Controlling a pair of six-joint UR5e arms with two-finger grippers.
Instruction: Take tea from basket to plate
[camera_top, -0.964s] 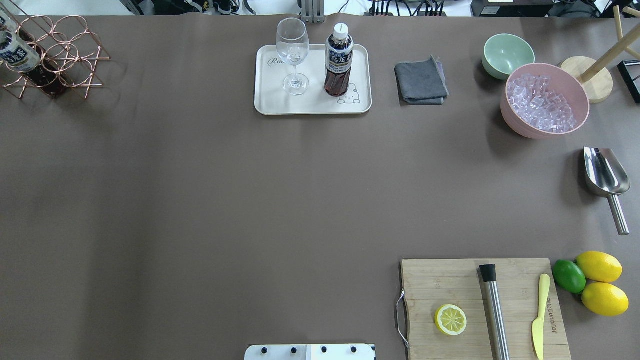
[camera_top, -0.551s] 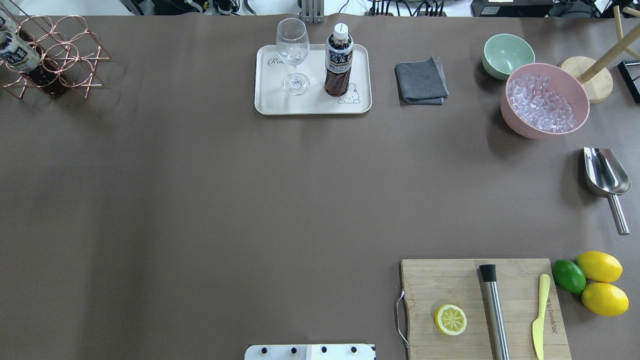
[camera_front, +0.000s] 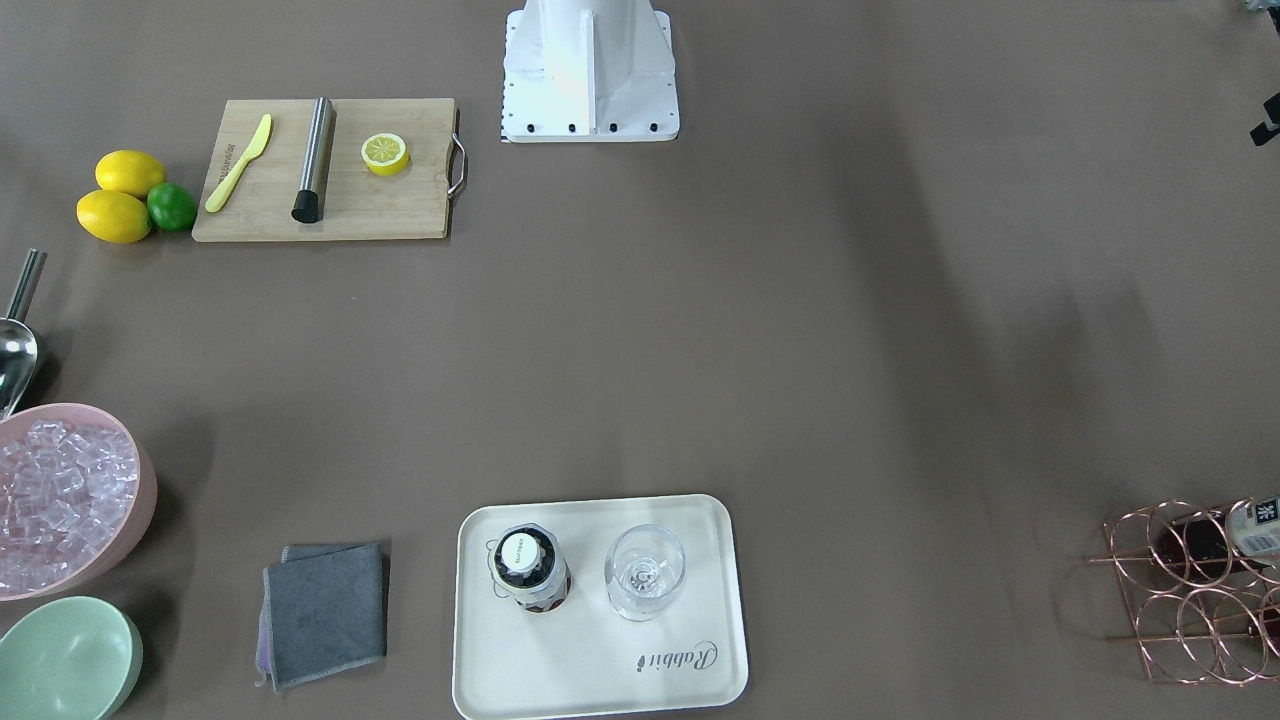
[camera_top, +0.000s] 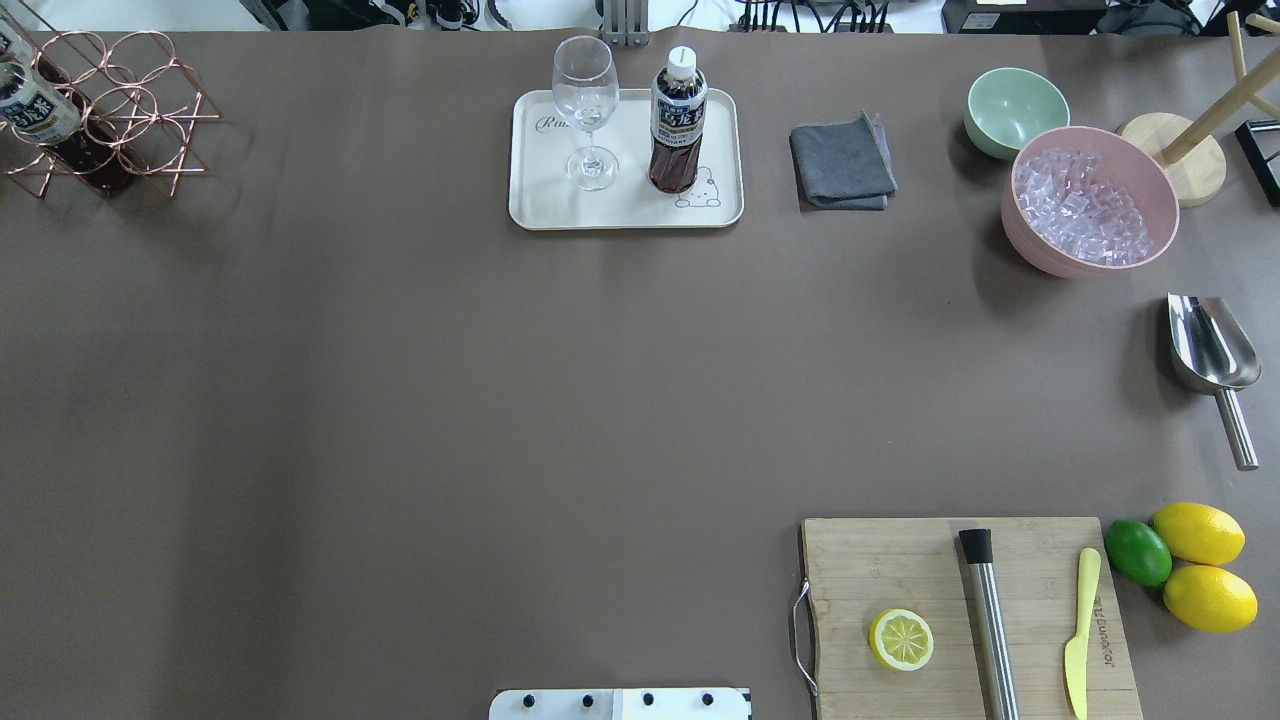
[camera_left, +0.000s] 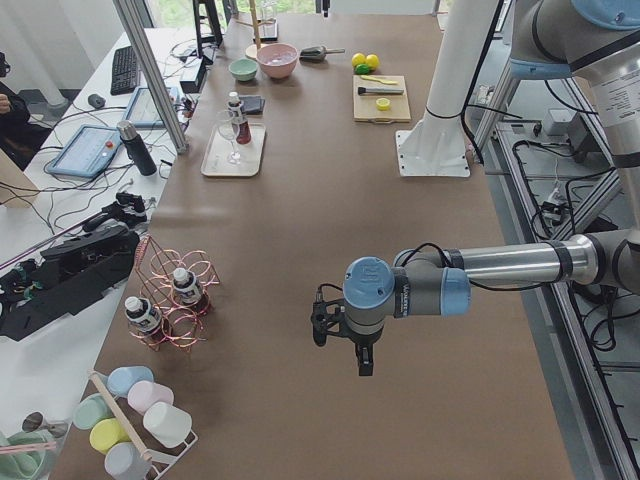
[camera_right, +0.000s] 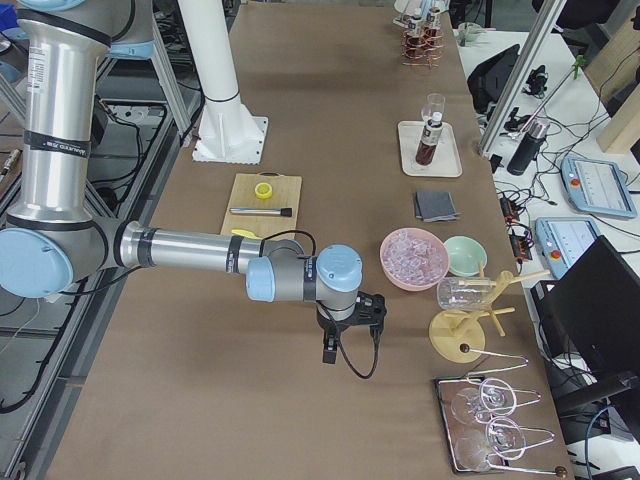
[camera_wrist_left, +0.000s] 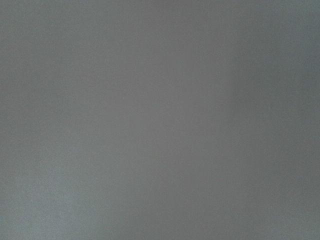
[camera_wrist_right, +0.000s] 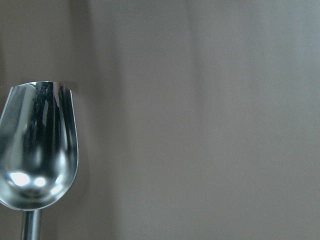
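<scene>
One tea bottle (camera_top: 678, 120) stands upright on the cream plate (camera_top: 620, 208) at the table's far middle, next to a stemmed glass (camera_top: 586, 100); it also shows from above in the front-facing view (camera_front: 530, 568). Two more tea bottles (camera_left: 185, 288) sit in the copper wire basket (camera_top: 150, 100) at the far left corner. My left gripper (camera_left: 335, 326) hangs over bare table, away from the basket. My right gripper (camera_right: 350, 318) hangs above the table near the pink bowl. Both show only in side views, and both are open.
A grey cloth (camera_top: 842, 162), a green bowl (camera_top: 1015, 105) and a pink bowl of ice (camera_top: 1090, 200) lie to the plate's right. A metal scoop (camera_top: 1210, 350) is at the right edge. A cutting board (camera_top: 900, 570) with lemon half, muddler and knife is near right.
</scene>
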